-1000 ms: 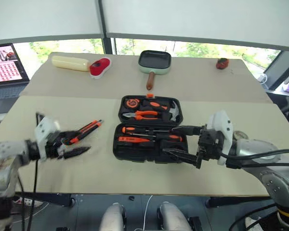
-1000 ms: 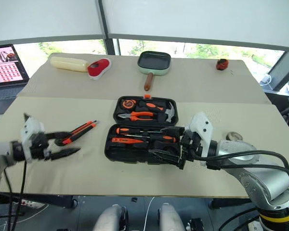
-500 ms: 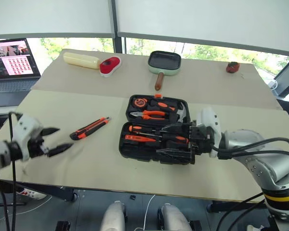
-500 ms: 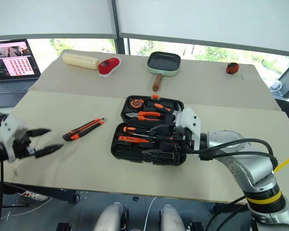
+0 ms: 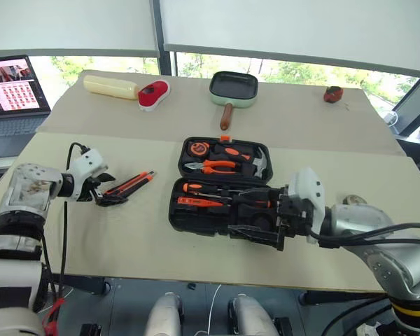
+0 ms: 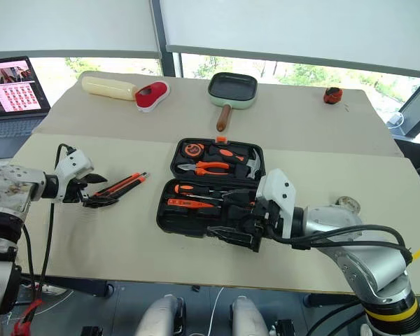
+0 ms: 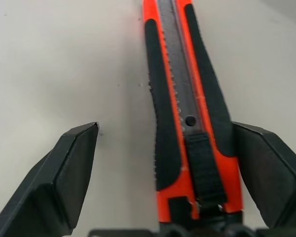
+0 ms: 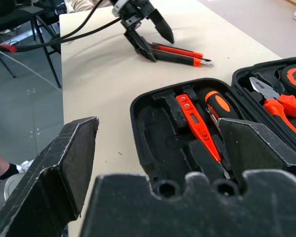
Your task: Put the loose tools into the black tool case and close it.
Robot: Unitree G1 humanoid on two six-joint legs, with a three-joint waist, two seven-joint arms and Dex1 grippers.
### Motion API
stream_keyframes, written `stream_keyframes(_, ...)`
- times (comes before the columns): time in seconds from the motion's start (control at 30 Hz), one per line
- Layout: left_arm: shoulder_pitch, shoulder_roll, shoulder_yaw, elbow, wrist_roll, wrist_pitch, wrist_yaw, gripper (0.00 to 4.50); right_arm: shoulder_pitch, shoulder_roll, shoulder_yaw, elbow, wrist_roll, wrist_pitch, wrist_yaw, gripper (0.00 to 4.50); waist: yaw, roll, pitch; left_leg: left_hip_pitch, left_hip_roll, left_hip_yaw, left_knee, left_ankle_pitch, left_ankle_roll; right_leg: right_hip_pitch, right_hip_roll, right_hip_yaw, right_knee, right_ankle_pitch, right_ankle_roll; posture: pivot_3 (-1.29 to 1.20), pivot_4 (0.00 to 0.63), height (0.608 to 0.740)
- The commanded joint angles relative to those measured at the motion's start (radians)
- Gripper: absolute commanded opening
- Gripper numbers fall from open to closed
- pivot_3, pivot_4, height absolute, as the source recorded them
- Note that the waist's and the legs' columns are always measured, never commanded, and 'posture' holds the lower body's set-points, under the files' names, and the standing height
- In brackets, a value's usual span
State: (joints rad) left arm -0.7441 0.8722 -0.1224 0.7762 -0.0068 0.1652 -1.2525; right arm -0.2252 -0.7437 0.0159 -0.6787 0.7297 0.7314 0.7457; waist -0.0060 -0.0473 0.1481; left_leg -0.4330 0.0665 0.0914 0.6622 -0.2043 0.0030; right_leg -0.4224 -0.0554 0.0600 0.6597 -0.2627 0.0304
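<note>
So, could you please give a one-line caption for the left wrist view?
Open left gripper straddles the near end of the orange-and-black tool lying on the table.

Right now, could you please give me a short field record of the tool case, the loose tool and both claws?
case: black tool case, lid open, tools in its recesses
loose tool: black-and-orange tool lying on the table, left of the case
left claw: left claw, open, fingers either side of the tool's end
right claw: right claw, open, at the case's front right

Bare table point(image 5: 136, 231) between knife point(image 5: 129, 184) and case point(image 5: 220, 189).
</note>
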Motion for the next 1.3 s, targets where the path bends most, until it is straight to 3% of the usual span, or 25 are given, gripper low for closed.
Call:
stream_keyframes(0.03, 0.012, 0.005, -0.011, 0.023, 0.022, -0.024, -0.019, 3.0, 0.005, -0.012, -0.042, -0.031, 0.008, 0.001, -0.015, 4.5, 0.0, 0.0, 0.0, 0.001, 0.0, 0.0, 0.0, 0.0, 0.0, 0.0, 0.0, 0.0, 0.001, 0.0, 0.0, 0.0, 0.15, 0.74)
stream_keyframes(0.17, 0.01, 0.01, 0.056, -0.027, -0.046, -0.009, -0.04, 1.76, 0.027, -0.024, -0.06, -0.041, 0.007, -0.001, -0.026, 4.5, -0.003, 0.0, 0.0, 0.001, 0.0, 0.0, 0.0, 0.0, 0.0, 0.0, 0.0, 0.0, 0.003, 0.0, 0.0, 0.0, 0.15, 0.74)
stream_keyframes(0.33, -0.017, -0.001, 0.142, -0.31, -0.227, 0.073, -0.143, 1.74, 0.098, -0.045, -0.111, -0.077, 0.027, 0.006, -0.039, 4.5, 0.002, -0.003, 0.002, -0.004, 0.0, -0.003, 0.002, 0.0, 0.0, -0.002, 0.0, -0.001, 0.002, 0.0, 0.0, 0.0, 0.15, 0.74)
stream_keyframes(0.47, -0.046, -0.026, 0.046, -0.579, -0.267, 0.17, -0.222, 1.74, 0.159, -0.057, -0.143, -0.11, 0.037, 0.009, -0.044, 4.5, 0.016, -0.003, 0.002, -0.007, -0.001, -0.004, 0.006, 0.0, 0.0, -0.001, -0.001, -0.003, 0.001, 0.0, 0.001, 0.0, 0.15, 0.74)
stream_keyframes(0.57, -0.053, -0.078, -0.062, -0.657, -0.215, 0.118, -0.25, 1.74, 0.184, -0.06, -0.149, -0.119, 0.032, 0.005, -0.056, 4.5, 0.016, 0.0, 0.0, -0.006, -0.001, -0.004, 0.007, 0.0, 0.0, 0.0, -0.001, -0.002, 0.002, 0.0, 0.002, 0.0, 0.15, 0.74)
stream_keyframes(0.67, -0.072, -0.142, -0.159, -0.645, -0.156, 0.064, -0.262, 1.74, 0.208, -0.058, -0.158, -0.129, 0.034, 0.002, -0.068, 4.5, 0.016, 0.0, 0.0, -0.004, -0.002, -0.005, 0.008, 0.0, 0.0, 0.001, 0.0, -0.002, 0.003, 0.0, 0.002, 0.0, 0.15, 0.74)
stream_keyframes(0.83, -0.107, -0.225, -0.3, -0.654, -0.051, 0.141, -0.229, 1.74, 0.26, -0.044, -0.174, -0.159, 0.03, -0.004, -0.107, 4.5, 0.009, 0.0, 0.0, -0.006, -0.001, -0.006, 0.009, 0.0, 0.0, 0.0, 0.001, -0.001, 0.003, 0.0, 0.002, 0.0, 0.15, 0.74)
stream_keyframes(1.0, -0.11, -0.248, -0.339, -0.643, -0.01, 0.168, -0.218, 1.74, 0.315, -0.026, -0.177, -0.197, 0.026, -0.008, -0.146, 4.5, 0.007, 0.0, 0.0, -0.006, -0.002, -0.007, 0.01, 0.0, 0.0, 0.0, 0.001, -0.001, 0.003, 0.0, 0.002, 0.0, 0.15, 0.74)
stream_keyframes(1.3, -0.119, -0.272, -0.395, -0.545, 0.052, 0.053, -0.248, 1.74, 0.353, -0.005, -0.187, -0.225, 0.03, -0.013, -0.195, 4.5, 0.008, 0.0, 0.0, -0.006, -0.001, -0.007, 0.011, 0.0, 0.0, 0.001, 0.001, -0.001, 0.003, 0.0, 0.002, 0.0, 0.15, 0.74)
